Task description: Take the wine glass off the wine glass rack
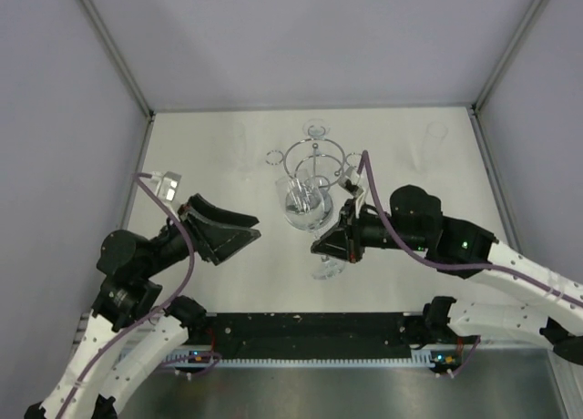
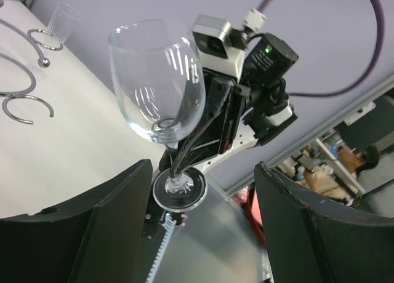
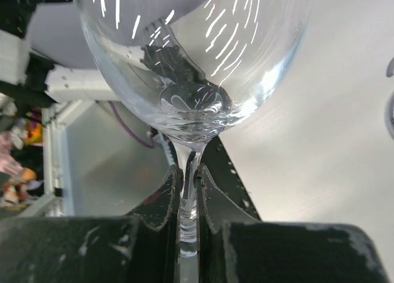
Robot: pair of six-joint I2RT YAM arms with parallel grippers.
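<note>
Wine glass (image 1: 308, 209) sits clamped in my right fingers (image 3: 188, 209); its thin stem runs straight down the narrow gap between the two black pads, which press it from either side just below the bowl; the bowl rises clear above my fingertips, and the round foot hangs past them on the near side, seen in the top view as a pale disc under my right gripper (image 1: 335, 246); the glass is tilted, bowl toward the far side, and in the top view that bowl overlaps the wine glass rack (image 1: 314, 159), so I cannot tell from there whether it touches the wire; the rack stands on the white counter (image 1: 219, 146), chrome loops spread around its thin central post; from my left wrist the glass appears apart from those loops, off the counter, stem gripped by the other arm's black fingers; my left fingers (image 2: 111, 227) stand wide apart, holding nothing, one dark pad on each side of that view with the glass framed between them but well beyond; my left gripper (image 1: 228, 237) is left of the glass, not touching it.
</note>
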